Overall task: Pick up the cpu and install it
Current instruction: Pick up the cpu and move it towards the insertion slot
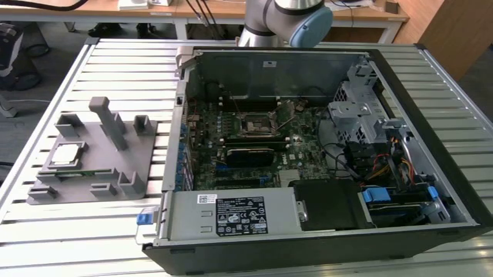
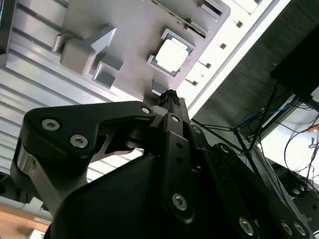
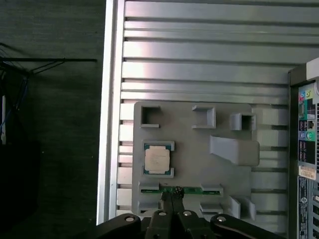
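cpu point(image 3: 157, 160) in grey holder point(image 3: 194, 167) | hand point(image 3: 172, 191) pinched together, body cut off

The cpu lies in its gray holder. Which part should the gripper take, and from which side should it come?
Probably from straight above, closing on the two opposite edges of the cpu that have no lip. It lies flat, silver top up, and raised lips of the holder cover its other two edges, so a sideways approach looks blocked.

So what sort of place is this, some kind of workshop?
Probably a robotics lab or test workshop: an opened computer case lies on a slatted metal table, a grey fixture holds a cpu, and a robot arm stands behind.
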`<state>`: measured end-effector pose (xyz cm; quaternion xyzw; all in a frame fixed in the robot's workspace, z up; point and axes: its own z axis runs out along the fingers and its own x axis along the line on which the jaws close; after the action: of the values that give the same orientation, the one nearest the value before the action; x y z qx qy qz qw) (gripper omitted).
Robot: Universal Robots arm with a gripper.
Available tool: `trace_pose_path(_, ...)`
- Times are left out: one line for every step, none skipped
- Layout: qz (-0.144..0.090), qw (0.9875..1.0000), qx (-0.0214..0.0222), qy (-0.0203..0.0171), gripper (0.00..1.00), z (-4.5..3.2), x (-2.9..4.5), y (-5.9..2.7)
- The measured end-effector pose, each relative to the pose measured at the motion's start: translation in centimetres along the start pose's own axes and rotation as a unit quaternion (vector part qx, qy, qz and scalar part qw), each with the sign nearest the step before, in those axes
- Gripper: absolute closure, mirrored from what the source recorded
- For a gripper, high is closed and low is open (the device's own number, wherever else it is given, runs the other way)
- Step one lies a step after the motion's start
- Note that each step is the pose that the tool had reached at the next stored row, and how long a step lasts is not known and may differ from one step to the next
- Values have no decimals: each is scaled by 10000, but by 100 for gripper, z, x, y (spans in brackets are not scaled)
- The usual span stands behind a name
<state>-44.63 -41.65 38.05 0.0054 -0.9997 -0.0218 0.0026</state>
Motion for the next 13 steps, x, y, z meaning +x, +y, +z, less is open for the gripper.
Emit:
trace_pose_path(32,10000,0,-1,89,2,14,0)
trace_pose_path(54,10000,4,-3,89,11,29,0)
trace_pose_path(73,10000,18,-4,89,25,46,-1)
trace_pose_path(89,10000,33,-6,89,35,54,-1)
trace_pose_path(91,9999,53,-5,83,41,54,-1)
trace_pose_path(91,9999,68,-4,77,47,54,-2)
trace_pose_path(91,9999,75,-4,77,56,54,-2)
trace_pose_path(91,9999,77,-4,71,68,54,-3)
trace_pose_path(92,9999,77,-5,65,86,55,-3)
trace_pose_path(92,9999,78,-4,59,102,54,-4)
trace_pose_path(93,9999,78,-4,59,118,54,-5)
trace_pose_path(93,9999,78,-4,53,132,54,-5)
trace_pose_path(93,9999,78,-3,47,146,54,-6)
